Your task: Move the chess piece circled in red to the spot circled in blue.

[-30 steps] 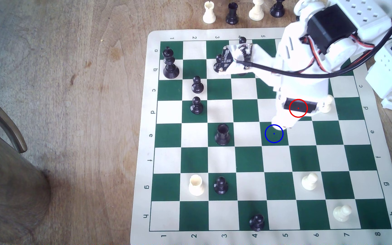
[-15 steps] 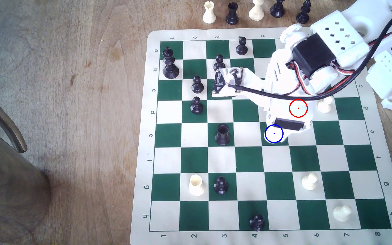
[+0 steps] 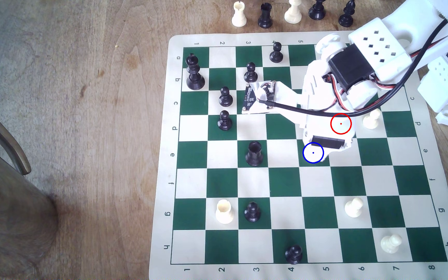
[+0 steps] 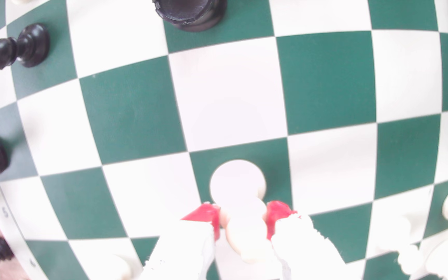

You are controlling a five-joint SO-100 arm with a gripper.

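**Nearly home: setting the pawn down square**

Now the white pincer with red-padded tips [image 4: 243, 218] is clamped on the small cream-white plastic chess piece with the round base [image 4: 240, 193], its pads pressing the piece's narrow upper part. In the wrist view the base sits over a dark green square. In the exterior view, just right of centre, the arm's end overlaps the dark green square ringed in blue [image 3: 313, 153], hiding the piece there. Whether the base already touches the green-and-cream vinyl chessboard [image 3: 285, 183] cannot be told. The arm should descend straight, keep the piece upright and centred, then release gently and lift vertically.
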